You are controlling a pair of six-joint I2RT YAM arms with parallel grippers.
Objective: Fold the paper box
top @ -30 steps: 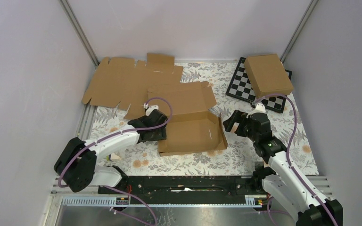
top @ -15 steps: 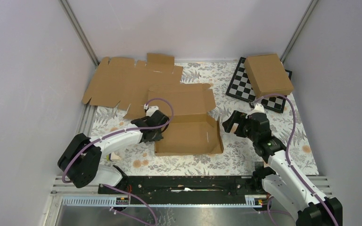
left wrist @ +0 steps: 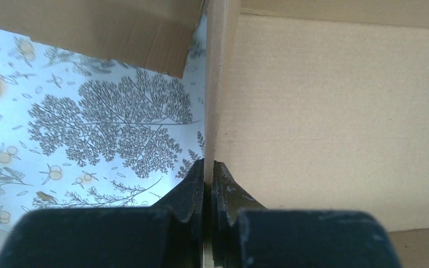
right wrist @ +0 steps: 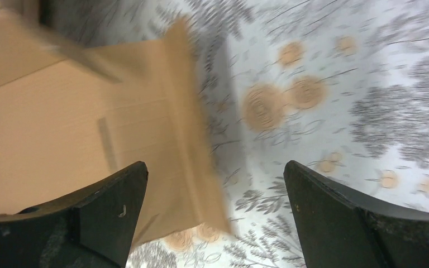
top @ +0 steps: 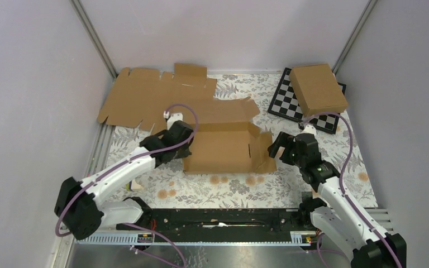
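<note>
Wall-raising looks to be the step in hand. On the worktop (top: 290, 190) the paper box (top: 223, 151) sits about midway between the side edges, lid flap toward the far edge. The left gripper (left wrist: 208, 167) is clenched on the box's upright left wall. The right gripper (right wrist: 215, 167) gapes wide just beside the right end flap, which seems splayed outward, though that view is blurred. Next, probably: close on that flap and stand it up.
</note>
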